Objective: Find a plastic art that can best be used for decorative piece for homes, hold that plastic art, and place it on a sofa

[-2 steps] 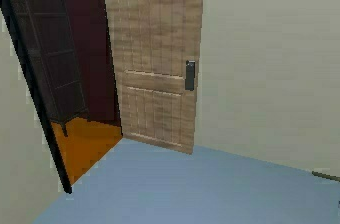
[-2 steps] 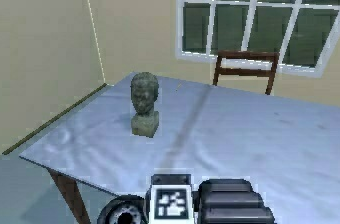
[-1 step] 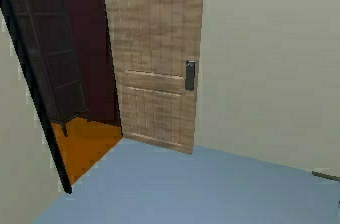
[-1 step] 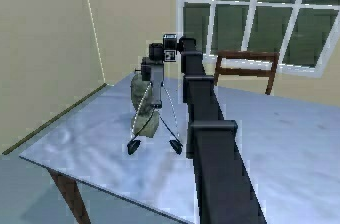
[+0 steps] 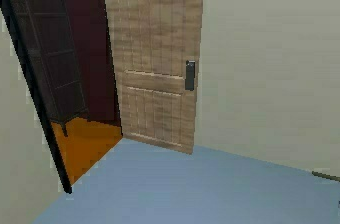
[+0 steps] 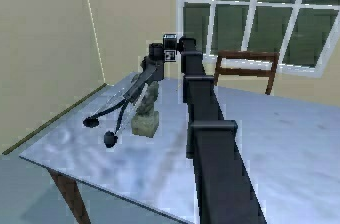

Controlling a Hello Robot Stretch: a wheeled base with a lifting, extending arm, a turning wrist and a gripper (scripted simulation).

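A small grey-beige figure on a square base [image 6: 146, 112], like a little statue, stands on the pale blue-grey table [image 6: 288, 130] in the arm side view. My arm [image 6: 203, 110] reaches out over the tabletop. The gripper [image 6: 101, 131] slants down to the left of the figure, its two thin fingers [image 6: 90, 122] low over the table surface. The gripper's dark body passes right by the figure, but it holds nothing.
A wooden chair [image 6: 246, 66] stands behind the table under a white-framed window [image 6: 263, 28]. In the forward view a light wooden door [image 5: 158, 75] stands ajar, with a dark shelf unit [image 5: 63, 70] and orange floor [image 5: 83, 145] beyond; blue-grey floor [image 5: 208, 190] lies ahead.
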